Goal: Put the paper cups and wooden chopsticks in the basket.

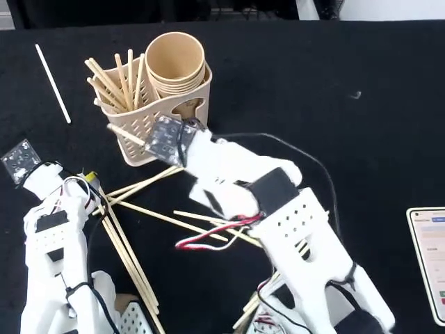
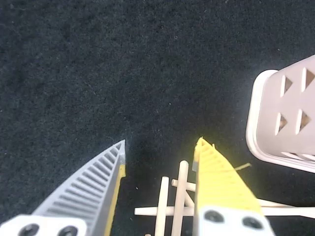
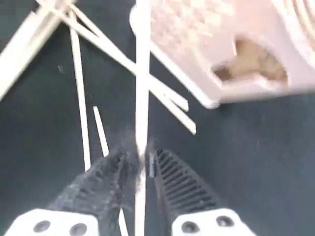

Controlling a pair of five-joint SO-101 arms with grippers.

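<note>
Right wrist view: the right gripper is clenched on one wooden chopstick, whose far end blurs against the basket. The left gripper hangs released over loose chopsticks, which the frame cuts off. Beyond, paper cups sit stacked in the basket beside upright chopsticks. A phone is cropped at the edge, its writing too small to read.

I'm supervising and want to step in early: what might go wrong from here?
The right gripper pinches one chopstick at a single spot; it may swivel or slip. Its tip is level with the basket wall, below the rim, so it might shove the basket. The open left gripper hovers over crossed chopsticks and might grab several.
</note>
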